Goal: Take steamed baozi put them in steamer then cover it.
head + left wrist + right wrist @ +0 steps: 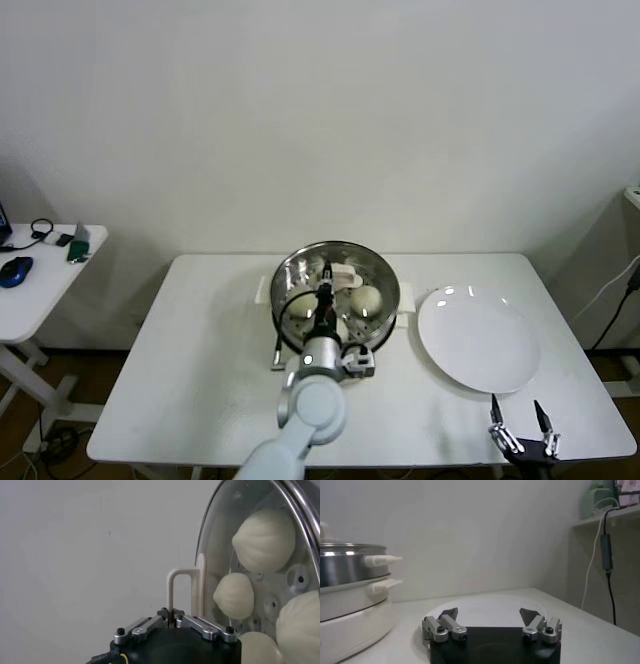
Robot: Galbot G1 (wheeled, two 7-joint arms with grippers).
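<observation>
**Lid seated, left hand on the handle**

The left hand point(172, 622) is pinched shut on the cover's point(335, 262) bar handle point(182, 592), directly above the steamer point(385, 305). The cover lies flat over the baozi point(264, 539), handle bar running away from the robot. The right hand point(490, 625), wide open and empty, waits well right of the steamer, beside the plate point(480, 340).

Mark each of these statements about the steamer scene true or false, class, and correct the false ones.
1. The left gripper is shut on the cover's handle. True.
2. The white plate holds two baozi. False: it is bare.
3. The baozi lie in the steamer under the cover. True.
4. The right gripper grips the plate. False: it is open and holds nothing.
</observation>
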